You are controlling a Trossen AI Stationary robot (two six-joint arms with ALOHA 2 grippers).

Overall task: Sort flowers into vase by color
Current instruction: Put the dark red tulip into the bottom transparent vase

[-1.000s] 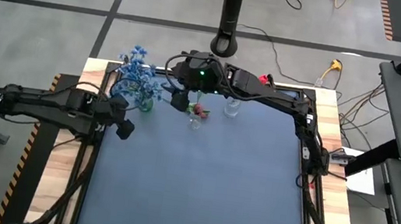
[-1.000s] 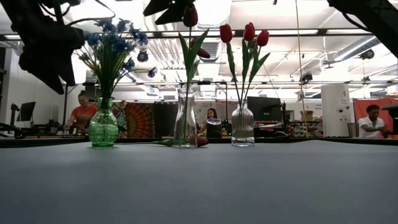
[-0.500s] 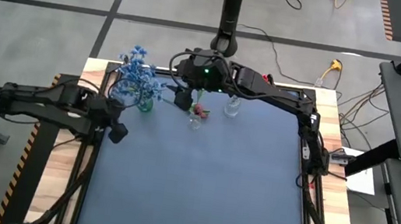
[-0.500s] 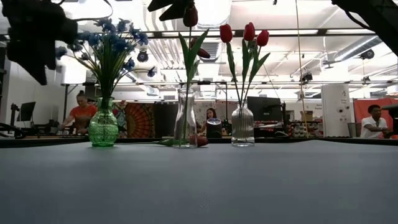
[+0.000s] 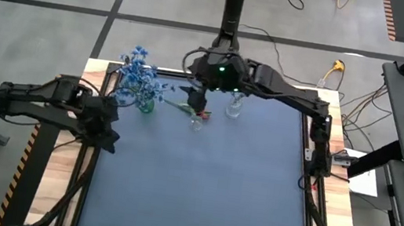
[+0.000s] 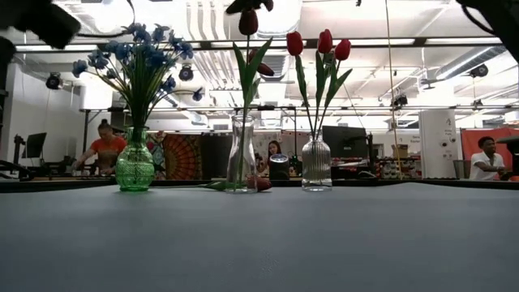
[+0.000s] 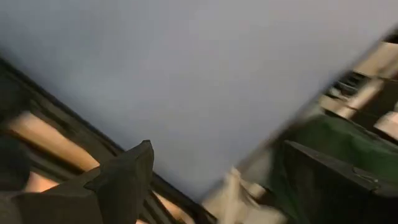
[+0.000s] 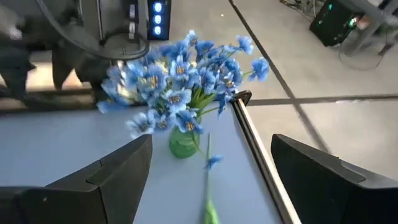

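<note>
Blue flowers (image 5: pixel 140 76) stand in a green vase (image 6: pixel 135 168) at the far left. Beside it a clear vase (image 6: pixel 241 158) holds two red tulips (image 6: pixel 249 22), and another clear vase (image 6: pixel 316 165) holds three red tulips (image 6: pixel 320 42). One more red flower (image 6: pixel 261 183) lies on the mat at the middle vase's foot, its stem (image 5: pixel 175 105) pointing at the green vase. My right gripper (image 5: pixel 196 98) hangs open just above the middle vase's tulips, touching nothing. My left gripper (image 5: pixel 109 138) is open over the mat's left edge, with nothing between its fingers (image 7: pixel 134 171).
The blue mat (image 5: pixel 199 192) in front of the vases lies bare up to the near edge. A black frame and wooden boards (image 5: pixel 57 188) border it. A black pole (image 5: pixel 233 14) stands behind the far edge. People sit in the room beyond.
My right gripper has risen and drawn toward the table's right, away from the middle vase's tulips, still open. My left gripper has lifted, pulled back toward the table's left edge and turned about its wrist. The flowers and vases stand as before.
</note>
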